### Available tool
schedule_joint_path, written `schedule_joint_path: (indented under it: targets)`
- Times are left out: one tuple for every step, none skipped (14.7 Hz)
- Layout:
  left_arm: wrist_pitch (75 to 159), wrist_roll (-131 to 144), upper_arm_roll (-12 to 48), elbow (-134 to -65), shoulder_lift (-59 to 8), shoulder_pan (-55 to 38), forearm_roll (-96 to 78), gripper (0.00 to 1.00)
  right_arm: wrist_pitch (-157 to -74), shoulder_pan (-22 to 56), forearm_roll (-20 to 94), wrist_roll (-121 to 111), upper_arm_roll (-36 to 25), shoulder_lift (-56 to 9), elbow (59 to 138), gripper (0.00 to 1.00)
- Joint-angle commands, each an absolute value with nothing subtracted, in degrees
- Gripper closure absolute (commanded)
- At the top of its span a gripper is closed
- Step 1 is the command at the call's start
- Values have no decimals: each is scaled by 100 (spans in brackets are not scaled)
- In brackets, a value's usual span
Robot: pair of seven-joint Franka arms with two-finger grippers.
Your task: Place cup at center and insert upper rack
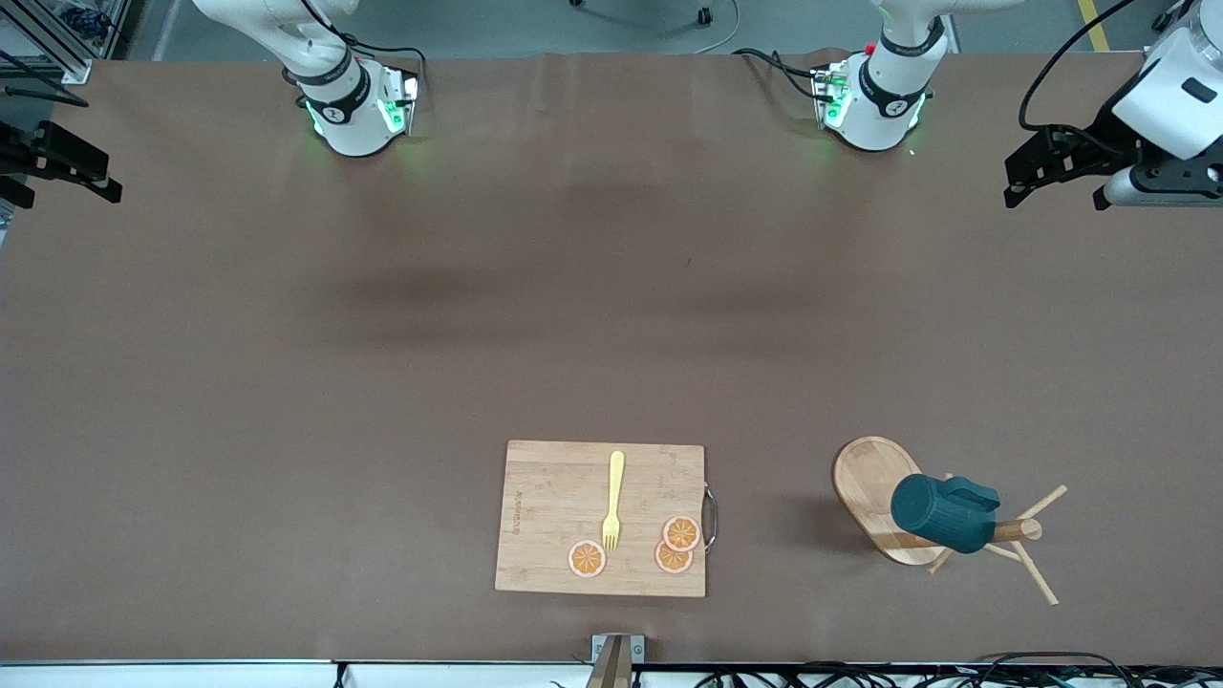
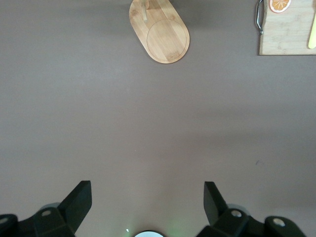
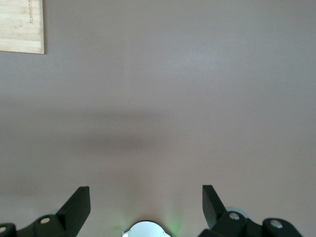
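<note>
Cup [image 1: 944, 513], dark teal and ribbed, hangs on a peg of the wooden mug tree [image 1: 994, 535], whose oval base [image 1: 871, 487] stands near the front camera toward the left arm's end of the table.

Fingers outward: the left gripper [image 2: 148, 207] shows both fingers [image 2: 79, 200] spread wide with nothing between them, over bare table with the oval base in its view. The right gripper [image 3: 145, 205] likewise has its fingers [image 3: 78, 202] spread on nothing, over bare table toward the right arm's end. Both arms are raised and wait.

A bamboo cutting board [image 1: 554, 478] carries a yellow fork [image 1: 613, 502] and three orange slices [image 1: 680, 531].

Step in hand, judged: the cup is not at the table's centre. The next move calls for a grasp on the cup's body and a lift along the peg to clear it.
</note>
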State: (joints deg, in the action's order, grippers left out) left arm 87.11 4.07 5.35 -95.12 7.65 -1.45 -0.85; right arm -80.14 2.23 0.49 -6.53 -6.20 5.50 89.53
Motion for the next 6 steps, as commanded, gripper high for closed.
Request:
schedule_joint_path:
  targets:
    - [8552, 387, 545, -9221, 616, -132, -88, 0, -7998, 158, 9, -580, -571, 703, 9105, 0]
    - [8543, 387, 545, -9168, 580, -132, -88, 0, -7998, 158, 9, -580, -571, 703, 9105, 0]
    - [8552, 387, 545, -9158, 580, -132, -88, 0, -7998, 150, 9, -580, -571, 703, 9097, 0]
    - [8552, 387, 545, -9158, 571, -132, -88, 0, -7998, 149, 9, -589, -571, 703, 9097, 0]
    - [8552, 387, 545, -9167, 571, -132, -88, 0, -7998, 149, 9, -589, -571, 703, 9097, 0]
    - [8543, 387, 545, -9167, 571, -132, -79, 0, -8007, 149, 9, -606, -571, 703, 9105, 0]
